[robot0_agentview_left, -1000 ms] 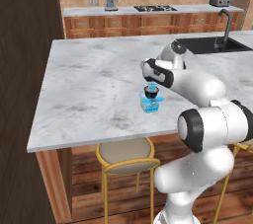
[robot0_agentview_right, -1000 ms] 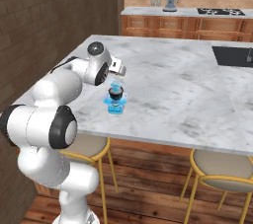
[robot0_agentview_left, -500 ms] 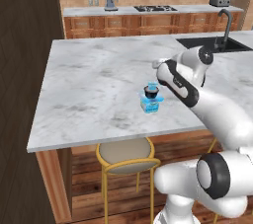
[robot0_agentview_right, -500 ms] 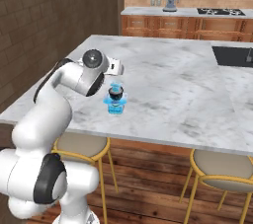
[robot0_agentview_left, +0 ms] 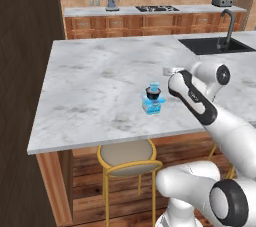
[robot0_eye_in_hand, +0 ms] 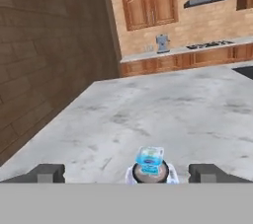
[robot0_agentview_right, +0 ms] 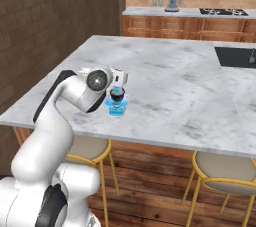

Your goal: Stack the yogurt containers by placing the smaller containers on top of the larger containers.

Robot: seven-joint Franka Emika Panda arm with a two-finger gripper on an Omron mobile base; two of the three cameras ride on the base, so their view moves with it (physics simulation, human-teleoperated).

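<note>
Counter [robot0_agentview_left: 100,86] of grey-veined marble, smooth, softly matt, tub [robot0_agentview_left: 152,105] of translucent light-blue plastic, glossy, dark cup [robot0_agentview_left: 152,92] on it, matt, stool [robot0_agentview_left: 127,158] with yellow metal frame and beige padded seat, cabinets [robot0_agentview_left: 150,22] of brown wood, wall [robot0_eye_in_hand: 49,60] at 9 o'clock of rough dark brick

Open counter [robot0_agentview_left: 100,86] round stack [robot0_agentview_left: 152,100]

1. Even, bright, diffuse rendered light; no glare on the marble countertop [robot0_agentview_left: 100,86].
2. Soft shadows under the countertop's near edge (around the stool [robot0_agentview_left: 127,158]).
3. Base views slightly soft; hand view blurrier, edges undistorted.
</note>
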